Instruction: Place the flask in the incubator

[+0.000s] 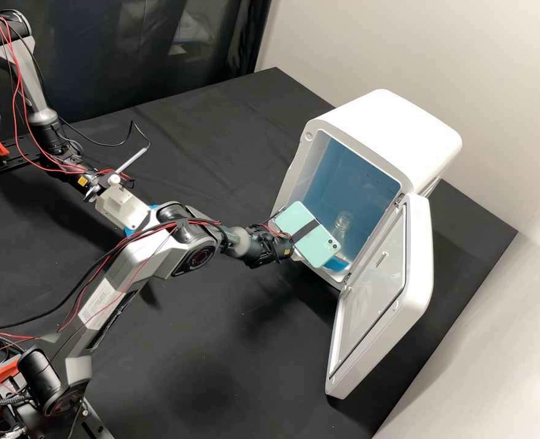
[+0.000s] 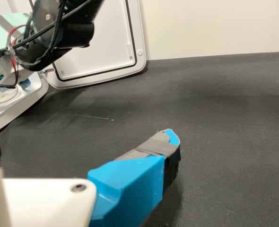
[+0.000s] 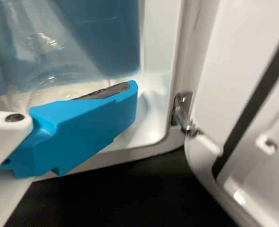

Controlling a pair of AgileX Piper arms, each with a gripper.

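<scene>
In the incubator (image 1: 398,140) with the right claw (image 3: 59,78), flask (image 3: 45,52) right beside it; cannot tell whether clenched or released. Seat the flask flat, let go fully, withdraw straight, clear of the door (image 1: 392,286) alongside. Well behind, left claw (image 2: 82,142) released over the tabletop (image 2: 224,94).

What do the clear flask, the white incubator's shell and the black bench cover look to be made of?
Clear flask: glass or clear plastic, glossy; the blue lining shows through it, with bright glints.
White incubator shell: moulded plastic, smooth satin finish, judging by its rounded corners and soft sheen.
Black bench cover: probably cloth; matt, without glare, faintly rippled.
</scene>
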